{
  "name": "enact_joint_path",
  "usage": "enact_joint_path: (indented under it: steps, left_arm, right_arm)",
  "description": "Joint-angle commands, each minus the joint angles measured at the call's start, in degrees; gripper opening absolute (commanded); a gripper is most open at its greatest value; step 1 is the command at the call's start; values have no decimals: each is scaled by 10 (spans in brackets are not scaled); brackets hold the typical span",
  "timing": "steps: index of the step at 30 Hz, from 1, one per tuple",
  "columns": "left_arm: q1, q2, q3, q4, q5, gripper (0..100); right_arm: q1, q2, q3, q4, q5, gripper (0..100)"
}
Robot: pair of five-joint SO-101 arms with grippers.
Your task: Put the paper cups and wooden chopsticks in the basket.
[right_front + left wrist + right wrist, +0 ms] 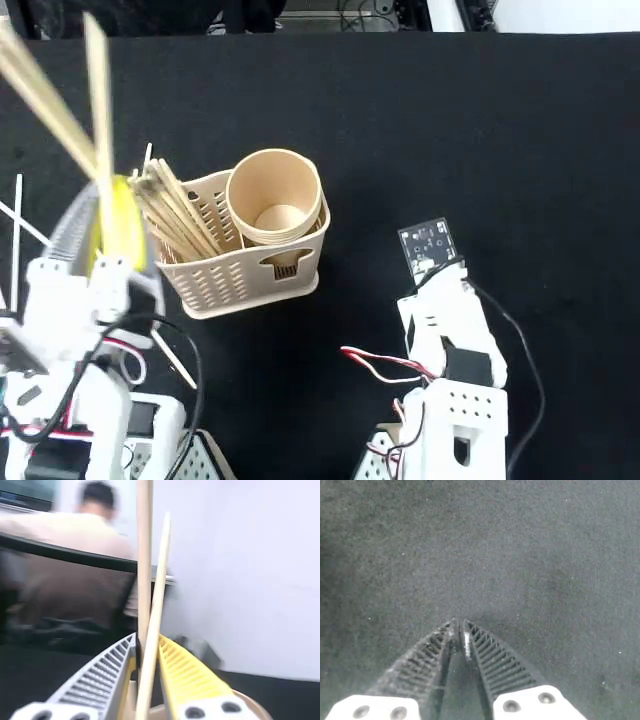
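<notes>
Black cloth surface (480, 130), matte and dark from near edge to far. Left of centre on it, a beige plastic basket (245, 290), walls slotted, a cut-out handle in the near-right side.

Upright in the basket's right part, a stack of tan paper cups (273, 195), nested one inside another, round rim open upward, paler bottom visible within. Packed into the left part, a bundle of wooden chopsticks (178, 212), straw-coloured and slim, leaning left, ends fanned out past the basket's far-left rim.

Left hand (105, 190), one finger yellow and the other white, up above the surface just left of the basket. Closed down on a pair of held chopsticks (97, 90): pale wood, straight, meeting at the grip and spreading apart toward the free ends, pointing up and to the far left. Same pair in the left wrist view, pinched between the ribbed fingers (185, 670) against a white wall (260, 570).

One loose chopstick (175, 360) flat on the cloth, on the near side of the basket, beside the left arm's base.

Right hand (457, 627), dark ribbed fingers pressed tip to tip, nothing between them, low over bare black cloth. Right arm (450, 340), white, at the near right of the surface, well apart from the basket.
</notes>
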Motion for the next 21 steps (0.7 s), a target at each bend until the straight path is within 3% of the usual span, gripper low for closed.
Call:
enact_joint_path:
  steps: [1,10,16,21]
  left_arm:
    - [29,-3,48,-55,7,29]
    - [17,-4,199,-183,11,29]
    - [12,-4,207,-178,9,38]
    - [8,-4,188,-80,36,202]
  right_arm:
    - [4,-7,-2,-6,4,15]
    - [5,-7,-2,-7,4,15]
    - [6,-7,-2,-7,4,15]
    - [6,-7,-2,-7,4,15]
